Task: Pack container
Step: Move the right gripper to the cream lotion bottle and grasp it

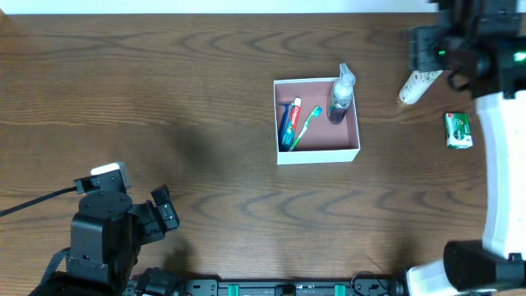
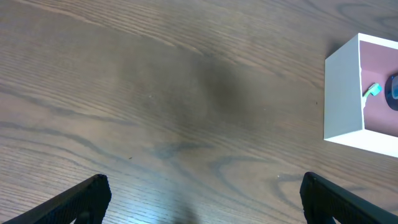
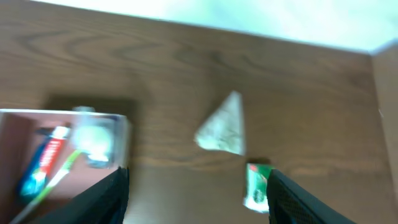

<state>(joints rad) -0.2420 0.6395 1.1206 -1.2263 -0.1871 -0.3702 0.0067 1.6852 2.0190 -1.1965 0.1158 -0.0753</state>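
**Box is half packed, you're lining up on the tube**

The box [image 1: 316, 154] is sitting open in the middle of the table [image 1: 164, 99]. It's already holding a toothpaste [image 1: 287, 120], a toothbrush [image 1: 306, 125] and a spray bottle [image 1: 340, 95] leaning in the far right corner. Two things are waiting outside it on the right: a white tube [image 1: 413, 87] and, a bit nearer to you, a green packet [image 1: 458, 130].

So I'd say you're on the reach-for-the-next-item step. Your right gripper [image 3: 198, 180] is hovering up by the tube with its fingers partly open and nothing between them. The wrist picture is pretty blurry, but the tube is showing ahead of the fingers, not in them, with the green packet just beside the right finger.

Your left gripper [image 2: 205, 180] is hanging high over bare wood, well apart from the box, wide open and empty. It's not doing anything here.

For the next move you're probably needing to centre the fingers across the tube's body, come down and close. Watch the green packet so you're not nudging it. After that it's a carry left to the box, and the free pink floor looks to be toward the near right.
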